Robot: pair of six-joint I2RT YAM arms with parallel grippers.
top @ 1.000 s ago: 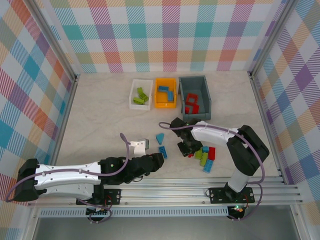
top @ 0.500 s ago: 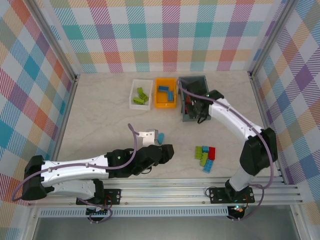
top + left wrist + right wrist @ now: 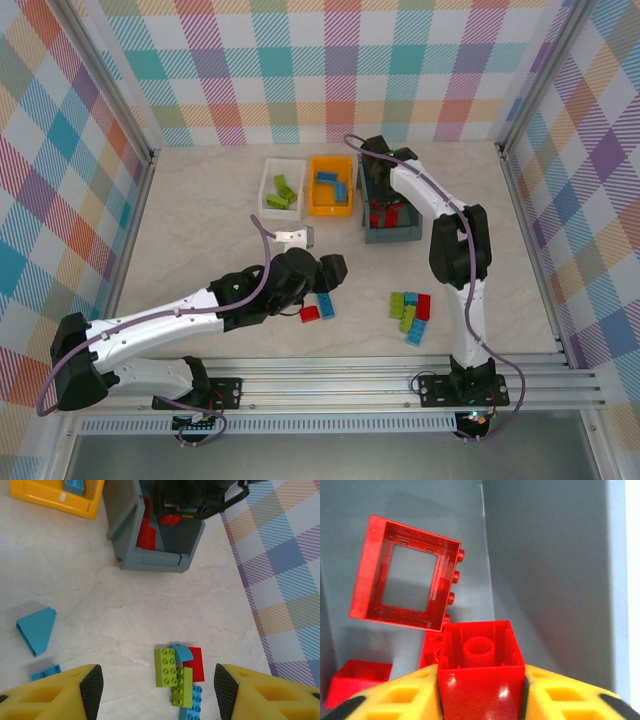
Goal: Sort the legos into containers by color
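Over the dark grey bin (image 3: 545,555), the right gripper (image 3: 481,697) was clamped across the flat sides of a red brick (image 3: 481,655), likely light, stiff and slick; the left gripper (image 3: 158,690) gaped wide.

Looked like a robotics lab test cell, not a home or shop. Pale marble-look table (image 3: 200,230) was boxed in: plaid-print panels (image 3: 340,70) stood at its far edge & both sides, held by bare alu. frame posts (image 3: 103,85). Along table's near edge ran alu. rails (image 3: 340,385) w/ two robot arm bases (image 3: 195,385) bolted on. A small LED (image 3: 472,417) glowed just below the rails.
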